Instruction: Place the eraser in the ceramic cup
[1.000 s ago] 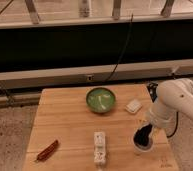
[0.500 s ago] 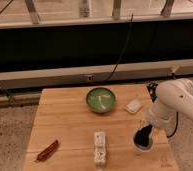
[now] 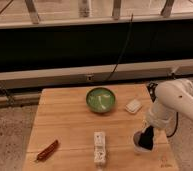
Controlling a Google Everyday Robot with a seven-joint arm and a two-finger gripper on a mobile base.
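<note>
The whitish ceramic cup [image 3: 137, 145] stands near the table's front right; only its left rim shows. My gripper [image 3: 145, 140] hangs straight down over it on the white arm [image 3: 176, 104] and hides most of it. A small white flat block [image 3: 133, 105], possibly the eraser, lies right of the green bowl, well behind the gripper. Nothing shows whether the gripper holds anything.
The green bowl [image 3: 101, 99] sits mid-table at the back. A white oblong packet [image 3: 100, 148] lies at the front centre and a red chili-like item [image 3: 47, 150] at the front left. The wooden table [image 3: 65, 120] ends just right of the cup.
</note>
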